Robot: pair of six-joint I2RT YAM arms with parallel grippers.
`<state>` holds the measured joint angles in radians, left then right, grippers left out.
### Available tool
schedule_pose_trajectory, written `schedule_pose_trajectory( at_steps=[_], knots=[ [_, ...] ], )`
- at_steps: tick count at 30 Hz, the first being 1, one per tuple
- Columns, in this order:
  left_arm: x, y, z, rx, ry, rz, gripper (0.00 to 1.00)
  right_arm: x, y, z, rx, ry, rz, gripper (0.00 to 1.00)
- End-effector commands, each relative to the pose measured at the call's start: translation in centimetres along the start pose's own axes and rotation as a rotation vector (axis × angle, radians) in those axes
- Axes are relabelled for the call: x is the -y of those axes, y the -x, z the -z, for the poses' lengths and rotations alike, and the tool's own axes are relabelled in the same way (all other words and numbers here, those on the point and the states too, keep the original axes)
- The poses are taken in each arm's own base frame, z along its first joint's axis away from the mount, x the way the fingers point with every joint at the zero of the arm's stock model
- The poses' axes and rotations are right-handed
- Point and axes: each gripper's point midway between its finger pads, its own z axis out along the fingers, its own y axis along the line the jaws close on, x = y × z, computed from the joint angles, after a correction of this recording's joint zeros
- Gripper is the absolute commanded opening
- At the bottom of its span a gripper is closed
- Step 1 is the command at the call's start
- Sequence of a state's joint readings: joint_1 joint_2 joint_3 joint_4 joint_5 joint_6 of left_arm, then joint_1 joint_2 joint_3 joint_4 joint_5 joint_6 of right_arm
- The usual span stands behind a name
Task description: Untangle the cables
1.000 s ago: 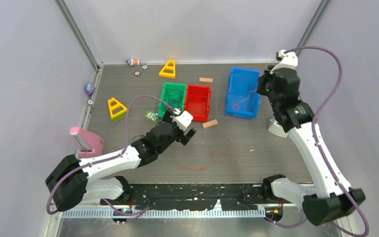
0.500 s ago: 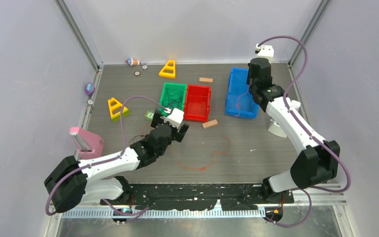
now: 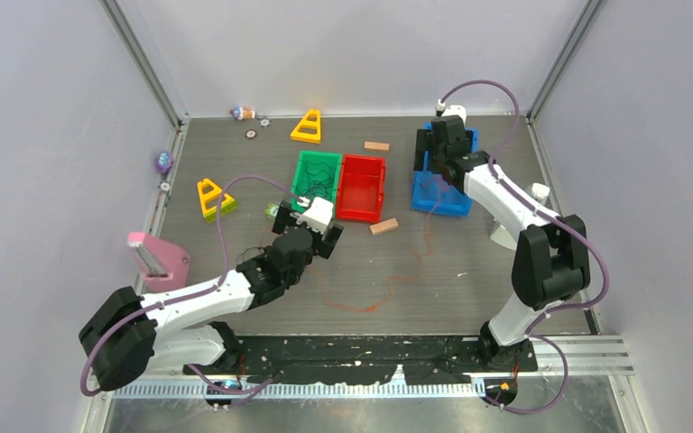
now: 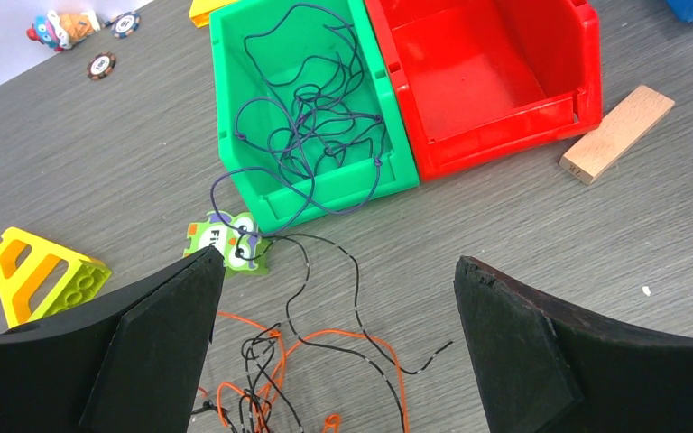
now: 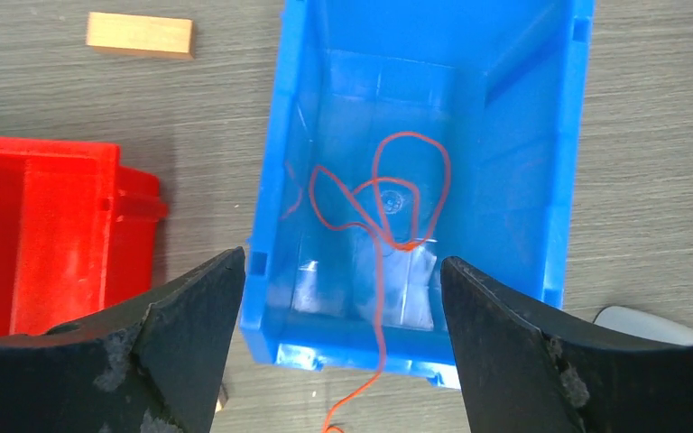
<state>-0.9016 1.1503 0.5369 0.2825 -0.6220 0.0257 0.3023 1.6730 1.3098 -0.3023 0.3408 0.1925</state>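
Note:
A thin orange cable [image 5: 388, 194] lies looped inside the blue bin [image 5: 275, 180], and its tail runs over the near wall onto the table [image 3: 388, 284]. My right gripper [image 5: 343, 262] hovers open above that bin, holding nothing. A dark blue cable [image 4: 311, 117] is bunched in the green bin [image 4: 235, 81], with one loop spilling over the front edge. On the table below it a black cable [image 4: 361, 316] and an orange one are knotted in a clump [image 4: 253, 379]. Open and empty, my left gripper [image 4: 334, 266] hangs above that clump.
A red bin [image 4: 505, 90] stands against the green one. Wooden blocks [image 3: 383, 226] [image 3: 376, 145] lie near the bins. Yellow triangle pieces [image 3: 307, 126] [image 3: 212, 198], a pink object [image 3: 158, 257], a small green card [image 4: 226, 242] and small toys [image 3: 244, 113] sit to the left and back.
My right arm swung left and down over the blue bin, then opened and let go of the orange cable, which now lies in the bin. My left gripper shifted slightly left, still open.

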Motion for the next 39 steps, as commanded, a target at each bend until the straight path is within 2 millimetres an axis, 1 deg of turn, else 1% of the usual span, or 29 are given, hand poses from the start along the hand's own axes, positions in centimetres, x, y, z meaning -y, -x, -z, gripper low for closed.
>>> schedule_pose_trajectory(
  at_steps=[1, 2, 4, 5, 6, 7, 8, 9, 10, 11, 12, 13, 14, 15, 16, 18, 20, 21, 22, 26, 28, 30, 31, 32, 33, 35, 38, 39],
  knots=[
    [-0.5, 1.3, 0.0, 0.025, 0.034, 0.039, 1.0, -0.6, 3.9, 4.7, 0.106, 0.088, -0.06, 0.85],
    [-0.5, 1.3, 0.0, 0.026, 0.034, 0.04, 1.0, -0.7, 3.6, 4.9, 0.1, 0.098, -0.056, 0.85],
    [-0.6, 1.2, 0.0, 0.025, 0.035, 0.039, 1.0, -1.0, 2.3, 5.5, 0.067, 0.135, -0.046, 0.86],
    [-0.6, 1.3, 0.0, 0.026, 0.035, 0.039, 1.0, -1.1, 1.2, 5.9, 0.044, 0.16, -0.04, 0.86],
    [-0.6, 1.3, 0.0, 0.026, 0.036, 0.04, 1.0, -1.4, 0.6, 6.3, 0.033, 0.18, -0.042, 0.86],
    [-0.5, 1.3, 0.0, 0.026, 0.035, 0.04, 1.0, -1.1, -0.7, 6.6, 0.016, 0.182, -0.041, 0.85],
    [-0.5, 1.3, 0.0, 0.026, 0.034, 0.04, 1.0, -1.0, -1.3, 7.0, 0.013, 0.19, -0.05, 0.83],
    [-0.5, 1.3, 0.0, 0.025, 0.032, 0.039, 0.99, -0.6, -2.6, 7.3, 0.004, 0.19, -0.051, 0.81],
    [-0.5, 1.3, 0.0, 0.024, 0.031, 0.038, 0.99, -0.5, -3.1, 7.6, 0.002, 0.192, -0.061, 0.78],
    [-0.5, 1.3, 0.0, 0.025, 0.03, 0.039, 1.0, -0.2, -4.5, 7.9, -0.012, 0.196, -0.059, 0.76],
    [-0.4, 1.3, 0.0, 0.025, 0.029, 0.039, 1.0, -0.3, -5.0, 8.1, -0.016, 0.208, -0.068, 0.74],
    [-0.4, 1.3, 0.0, 0.025, 0.028, 0.039, 1.0, -0.1, -6.4, 8.2, -0.035, 0.21, -0.074, 0.73],
    [-0.4, 1.3, 0.0, 0.026, 0.029, 0.039, 1.0, -0.3, -6.7, 8.2, -0.031, 0.223, -0.081, 0.71],
    [-0.4, 1.2, 0.0, 0.024, 0.029, 0.038, 1.0, -0.2, -7.9, 8.2, -0.049, 0.225, -0.086, 0.7],
    [-0.5, 1.3, 0.0, 0.026, 0.03, 0.04, 1.0, -0.4, -8.2, 8.0, -0.047, 0.234, -0.091, 0.69],
    [-0.5, 1.3, 0.1, 0.028, 0.03, 0.041, 1.0, -0.5, -10.3, 7.2, -0.086, 0.237, -0.097, 0.68],
    [-0.6, 1.3, 0.1, 0.03, 0.032, 0.043, 1.0, -1.1, -11.5, 6.5, -0.114, 0.251, -0.106, 0.68],
    [-0.6, 1.3, 0.2, 0.031, 0.033, 0.043, 0.99, -1.3, -11.8, 6.2, -0.122, 0.258, -0.112, 0.67],
    [-0.6, 1.3, 0.2, 0.032, 0.035, 0.044, 1.0, -1.4, -12.4, 5.6, -0.134, 0.257, -0.112, 0.67],
    [-0.7, 1.3, 0.2, 0.031, 0.039, 0.045, 1.0, -1.8, -13.6, 3.9, -0.166, 0.248, -0.11, 0.64],
    [-0.8, 1.3, 0.2, 0.031, 0.04, 0.044, 1.0, -2.1, -13.9, 3.2, -0.18, 0.244, -0.105, 0.61],
    [-0.8, 1.3, 0.2, 0.032, 0.042, 0.043, 1.0, -2.3, -14.1, 2.7, -0.191, 0.241, -0.102, 0.53],
    [-0.8, 1.3, 0.2, 0.032, 0.045, 0.042, 1.0, -2.3, -14.1, 2.5, -0.193, 0.239, -0.102, 0.38],
    [-0.9, 1.3, 0.2, 0.032, 0.046, 0.042, 1.0, -2.4, -14.0, 2.4, -0.2, 0.236, -0.1, 0.3],
    [-0.9, 1.2, 0.2, 0.031, 0.047, 0.04, 1.0, -2.2, -14.1, 2.5, -0.205, 0.23, -0.098, 0.15],
    [-0.8, 1.3, 0.2, 0.032, 0.046, 0.041, 1.0, -1.8, -12.7, 3.1, -0.172, 0.21, -0.101, 0.07],
    [-0.8, 1.2, 0.1, 0.029, 0.047, 0.037, 0.99, -0.6, -9.7, 3.9, -0.113, 0.162, -0.082, 0.06],
    [-0.8, 1.2, 0.1, 0.029, 0.046, 0.037, 0.99, -0.5, -8.4, 4.3, -0.097, 0.158, -0.082, 0.05]
  ],
)
